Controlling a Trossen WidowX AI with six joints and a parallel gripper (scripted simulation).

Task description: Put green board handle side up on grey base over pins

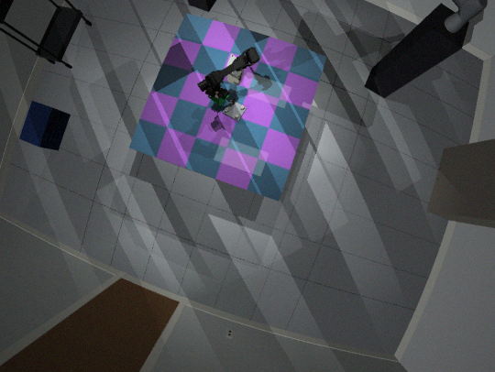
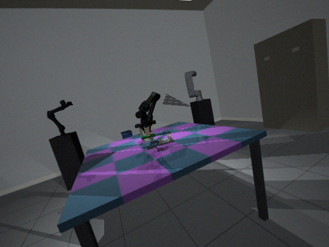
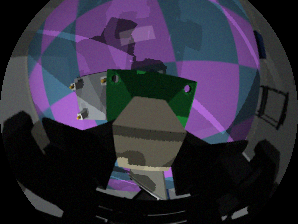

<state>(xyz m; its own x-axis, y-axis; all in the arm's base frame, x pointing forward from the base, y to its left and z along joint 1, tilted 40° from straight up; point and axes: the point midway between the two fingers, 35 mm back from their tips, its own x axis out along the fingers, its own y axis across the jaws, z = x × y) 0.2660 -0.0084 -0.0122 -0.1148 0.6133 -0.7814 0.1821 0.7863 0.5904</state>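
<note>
Your gripper (image 1: 219, 98) (image 2: 147, 137) (image 3: 147, 121), part-open and clamped on something, likely the handle, has the green board (image 1: 222, 100) (image 2: 148, 136) (image 3: 120, 95) beside the grey base (image 1: 235, 111) (image 2: 165, 141) (image 3: 92, 95) on the bench (image 1: 257, 151) (image 2: 140, 176) (image 3: 210, 75); it should handle light and stiff, so keep that central grip, as corners must meet pins.

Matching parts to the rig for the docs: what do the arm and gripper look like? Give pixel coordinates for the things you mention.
The arm (image 1: 227, 71) (image 2: 153, 103) is black, with slim links and chunky, rounded joints. The gripper (image 2: 147, 134) has a black body and broad black fingers, blocky with angled edges in the wrist view. I can't make out any cables or markings.
</note>
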